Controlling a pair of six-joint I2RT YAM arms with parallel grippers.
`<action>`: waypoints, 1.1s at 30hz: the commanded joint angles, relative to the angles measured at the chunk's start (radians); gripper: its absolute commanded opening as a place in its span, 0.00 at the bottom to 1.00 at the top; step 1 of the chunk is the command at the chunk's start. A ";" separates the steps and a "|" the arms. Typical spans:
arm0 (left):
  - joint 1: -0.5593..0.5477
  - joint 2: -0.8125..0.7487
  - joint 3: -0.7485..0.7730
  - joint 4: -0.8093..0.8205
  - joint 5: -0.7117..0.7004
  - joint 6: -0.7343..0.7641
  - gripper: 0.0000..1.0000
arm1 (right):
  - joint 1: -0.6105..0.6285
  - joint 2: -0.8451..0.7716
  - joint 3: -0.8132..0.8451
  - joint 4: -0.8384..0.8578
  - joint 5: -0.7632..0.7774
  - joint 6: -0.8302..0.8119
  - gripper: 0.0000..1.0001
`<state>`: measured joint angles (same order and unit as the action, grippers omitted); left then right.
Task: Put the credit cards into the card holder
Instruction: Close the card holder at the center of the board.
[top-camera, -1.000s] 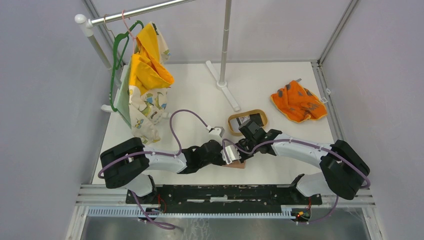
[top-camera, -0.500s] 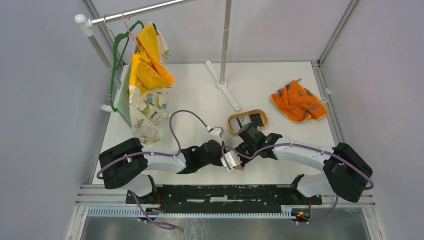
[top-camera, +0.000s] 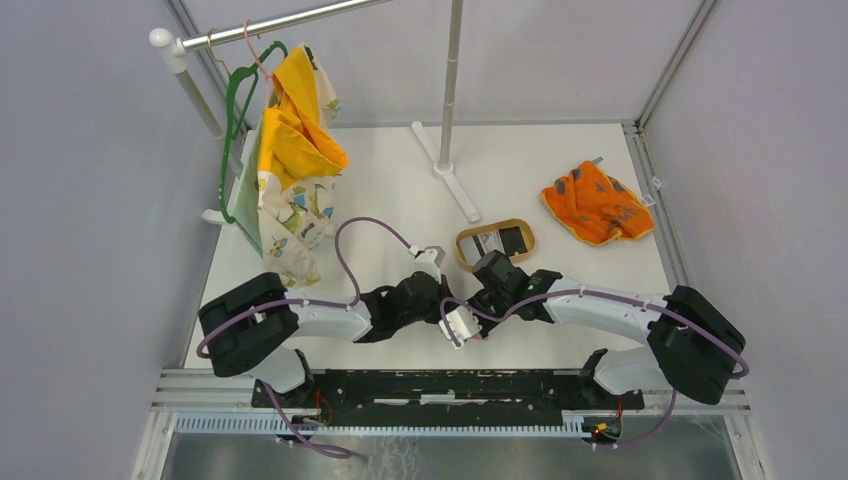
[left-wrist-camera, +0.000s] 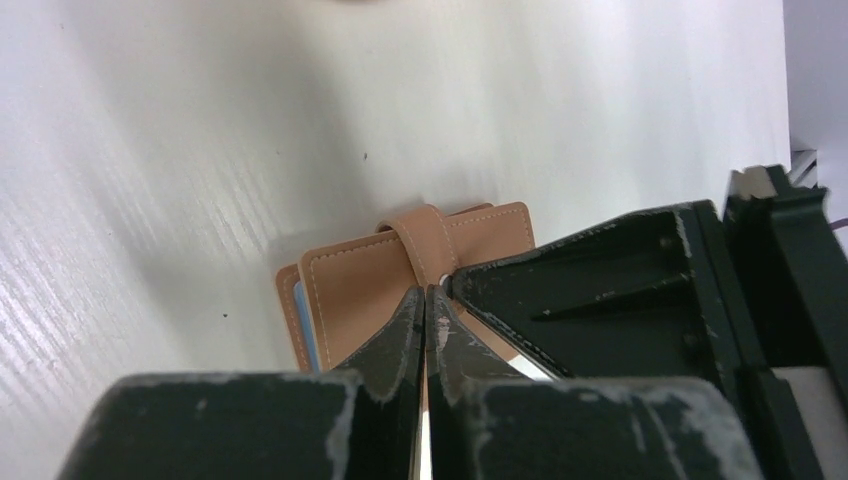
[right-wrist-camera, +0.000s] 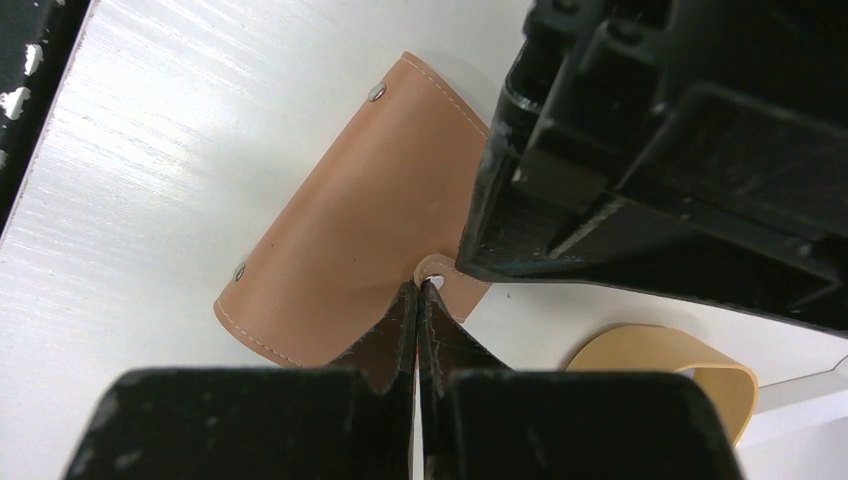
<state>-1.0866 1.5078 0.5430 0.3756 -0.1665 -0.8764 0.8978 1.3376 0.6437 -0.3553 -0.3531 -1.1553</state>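
The card holder (left-wrist-camera: 390, 285) lies closed on the white worktop (left-wrist-camera: 200, 150), at the centre of the left wrist view. Its strap (left-wrist-camera: 420, 240) is folded over the far edge, and a sliver of blue-grey lining shows at its left side. The left tool (left-wrist-camera: 425, 300) is clenched, fingers pressed together, with its tips on the leather just below the strap. The right tool (right-wrist-camera: 418, 292) is clenched too, its tips meeting the end of the strap. Whether any leather is nipped between them cannot be told.

The right wrist view gives the holder's other face, a plain curved back with two rivets (right-wrist-camera: 377, 92), running from upper centre to lower left. From above, the left arm (top-camera: 330, 322) and right arm (top-camera: 600, 300) meet at lower centre and cover the holder.

Only the top view shows the credit cards (top-camera: 512, 238), lying in an oval wooden tray (top-camera: 465, 248) just above the tools. A curve of the tray's rim also appears at the lower right of the right wrist view.

Farther out are an orange cloth (top-camera: 595, 205) at upper right and a clothes rack (top-camera: 270, 25) with yellow and patterned garments (top-camera: 295, 165) at upper left.
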 joint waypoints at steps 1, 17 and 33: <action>0.013 0.045 0.025 0.114 0.065 -0.048 0.05 | 0.020 0.021 -0.030 -0.053 0.008 -0.004 0.00; 0.012 0.075 0.040 0.144 0.090 -0.035 0.02 | 0.044 0.038 -0.026 -0.059 0.038 -0.003 0.00; 0.002 0.129 -0.003 0.108 0.139 -0.068 0.02 | 0.101 0.089 0.006 -0.078 0.098 0.005 0.00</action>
<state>-1.0664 1.5963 0.5575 0.4522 -0.0937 -0.8948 0.9649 1.3575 0.6670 -0.3824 -0.2428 -1.1568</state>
